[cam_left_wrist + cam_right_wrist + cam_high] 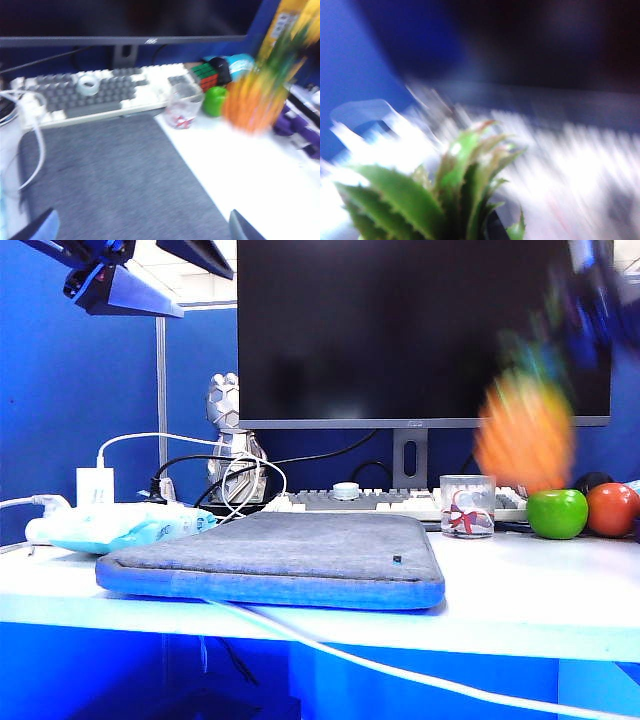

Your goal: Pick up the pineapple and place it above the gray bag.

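Now the right gripper grips the pineapple aloft at three o'clock of the gray bag for carrying; the left gripper hovers open.

The pineapple, blurred, seems airborne right of the gray bag.

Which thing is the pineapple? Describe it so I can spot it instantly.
Look in front of the monitor's right part, above the green apple. The blurred orange shape there is the pineapple, lifted off the table under the right pincer. Its green leafy crown sets it apart from the smooth round fruits.
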